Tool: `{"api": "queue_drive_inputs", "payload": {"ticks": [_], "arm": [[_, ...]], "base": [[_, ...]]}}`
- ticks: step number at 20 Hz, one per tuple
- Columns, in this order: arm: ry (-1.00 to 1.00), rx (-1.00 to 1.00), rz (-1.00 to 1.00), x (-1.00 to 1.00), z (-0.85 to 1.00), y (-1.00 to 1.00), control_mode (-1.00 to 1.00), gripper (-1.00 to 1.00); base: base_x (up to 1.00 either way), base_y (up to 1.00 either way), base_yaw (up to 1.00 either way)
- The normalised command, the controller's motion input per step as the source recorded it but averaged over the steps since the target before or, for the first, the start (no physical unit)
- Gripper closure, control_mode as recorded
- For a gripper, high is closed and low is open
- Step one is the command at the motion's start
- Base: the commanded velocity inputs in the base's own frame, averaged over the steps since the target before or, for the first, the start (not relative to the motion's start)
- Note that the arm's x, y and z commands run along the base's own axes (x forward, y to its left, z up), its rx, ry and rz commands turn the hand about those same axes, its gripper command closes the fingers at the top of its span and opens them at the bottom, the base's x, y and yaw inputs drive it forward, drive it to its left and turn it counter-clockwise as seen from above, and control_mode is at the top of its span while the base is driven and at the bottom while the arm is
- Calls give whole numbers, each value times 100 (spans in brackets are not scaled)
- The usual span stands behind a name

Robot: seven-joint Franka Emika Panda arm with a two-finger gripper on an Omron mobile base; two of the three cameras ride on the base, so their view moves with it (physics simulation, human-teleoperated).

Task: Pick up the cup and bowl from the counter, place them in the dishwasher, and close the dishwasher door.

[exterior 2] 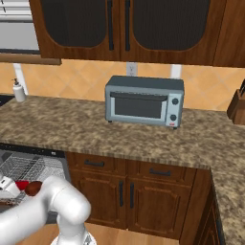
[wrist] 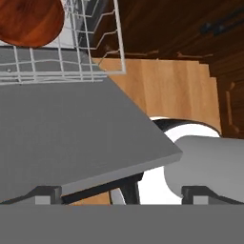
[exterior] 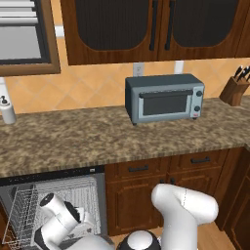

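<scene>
Dishwasher point(exterior: 53, 195) stands open under the desk point(exterior: 122, 136), its white wire rack pulled out. We see the bowl point(wrist: 29, 20) resting in that rack in the hand view, and in the right base view it sits just beside the cup point(exterior 2: 21, 185), both low in the rack; we judge both are loaded and only the closing is left. The dishwasher door point(wrist: 71, 138) lies folded down flat, a broad grey panel directly ahead of the pincer point(wrist: 119, 198), whose tips point(wrist: 45, 194) sit at its near edge. They look spread wide with nothing between them. We read this low pose as a setup to get under the door's edge and lift it.

Desk is speckled brown granite over dark wood cabinets, carrying a grey-blue toaster oven point(exterior: 164, 99), a white dispenser bottle point(exterior: 7, 110) and a knife block point(exterior: 235, 88). Floor is pale wood.
</scene>
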Motion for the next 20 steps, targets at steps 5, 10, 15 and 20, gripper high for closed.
{"api": "queue_drive_inputs", "payload": {"ticks": [5, 10, 15, 20], "arm": [[-13, 0, 0, 49, -34, 2, -100, -100], [-4, 0, 0, 51, -28, 15, -100, -100], [0, 19, 0, 6, -13, 23, -100, -100], [-4, 23, 4, -9, -5, 46, -100, -100]], "base": [[0, 0, 0], [0, 0, 0], [0, 0, 0], [0, 0, 0]]}}
